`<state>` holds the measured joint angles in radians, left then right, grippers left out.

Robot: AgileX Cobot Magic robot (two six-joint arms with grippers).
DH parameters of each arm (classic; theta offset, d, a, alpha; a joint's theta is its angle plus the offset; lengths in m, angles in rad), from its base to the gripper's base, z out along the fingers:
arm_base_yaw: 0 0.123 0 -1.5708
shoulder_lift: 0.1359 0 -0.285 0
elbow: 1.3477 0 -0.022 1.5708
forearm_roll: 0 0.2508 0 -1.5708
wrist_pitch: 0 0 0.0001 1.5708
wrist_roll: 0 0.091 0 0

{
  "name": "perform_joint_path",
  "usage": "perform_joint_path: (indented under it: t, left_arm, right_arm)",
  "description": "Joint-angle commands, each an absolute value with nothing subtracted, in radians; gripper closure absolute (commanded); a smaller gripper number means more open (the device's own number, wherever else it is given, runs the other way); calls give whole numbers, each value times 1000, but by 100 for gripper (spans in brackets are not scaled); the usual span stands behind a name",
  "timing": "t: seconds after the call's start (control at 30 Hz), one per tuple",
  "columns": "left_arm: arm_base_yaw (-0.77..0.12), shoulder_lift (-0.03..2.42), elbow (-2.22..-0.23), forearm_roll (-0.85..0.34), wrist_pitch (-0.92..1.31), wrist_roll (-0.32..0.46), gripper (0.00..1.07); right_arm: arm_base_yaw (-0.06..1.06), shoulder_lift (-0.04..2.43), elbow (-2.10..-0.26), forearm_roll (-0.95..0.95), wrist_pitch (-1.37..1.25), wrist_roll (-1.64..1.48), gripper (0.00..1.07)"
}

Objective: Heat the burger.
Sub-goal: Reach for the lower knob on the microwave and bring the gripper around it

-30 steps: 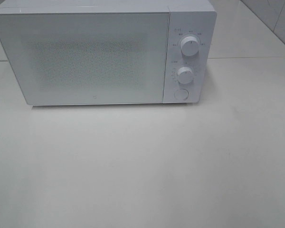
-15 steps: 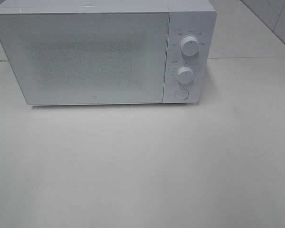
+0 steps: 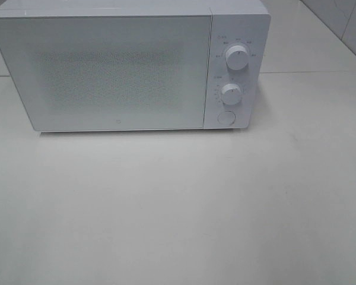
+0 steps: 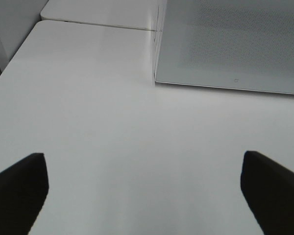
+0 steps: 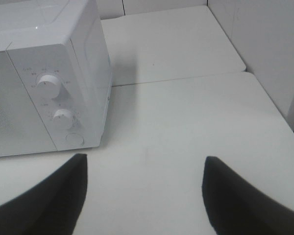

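Note:
The burger is not in view in any frame. A white microwave [image 3: 130, 65] stands at the back of the white table with its door [image 3: 107, 74] shut; nothing shows through the frosted door. It has two knobs [image 3: 236, 57] and a round button [image 3: 225, 117] on its right panel. It also shows in the left wrist view [image 4: 235, 44] and the right wrist view [image 5: 44, 83]. My left gripper [image 4: 147, 196] is open and empty over the bare table in front of the microwave's left corner. My right gripper [image 5: 144, 196] is open and empty, to the right of the microwave.
The white table [image 3: 178, 208] spreads in front of the microwave. A seam between table tops runs behind it [image 5: 176, 78]. A white wall [image 5: 269, 44] rises at the right, and the table's left edge [image 4: 10, 63] drops off near the left arm.

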<state>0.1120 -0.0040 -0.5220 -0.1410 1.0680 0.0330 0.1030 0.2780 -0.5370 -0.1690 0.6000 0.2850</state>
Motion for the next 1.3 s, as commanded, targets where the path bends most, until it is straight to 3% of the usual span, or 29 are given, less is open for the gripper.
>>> perform_joint_path:
  t: [0.03,0.23,0.47,0.8,1.3]
  left_arm:
    - [114,-24,-519,-145,1061,34,4]
    - [114,-24,-519,-145,1061,34,4]
    - [114,-24,-519,-145,1061,34,4]
    - [114,-24,-519,-145,1061,34,4]
    - [114,-24,-519,-145,1061,34,4]
  right_arm:
    - [99,303,-542,-206,534,288,43]
    - [99,374,-542,-248,453,288,41]
    - [99,474,-542,-248,373,288,25]
    - [99,632,-540,-248,220,288,28]
    - [99,897,-390,-244,-284,318,31]
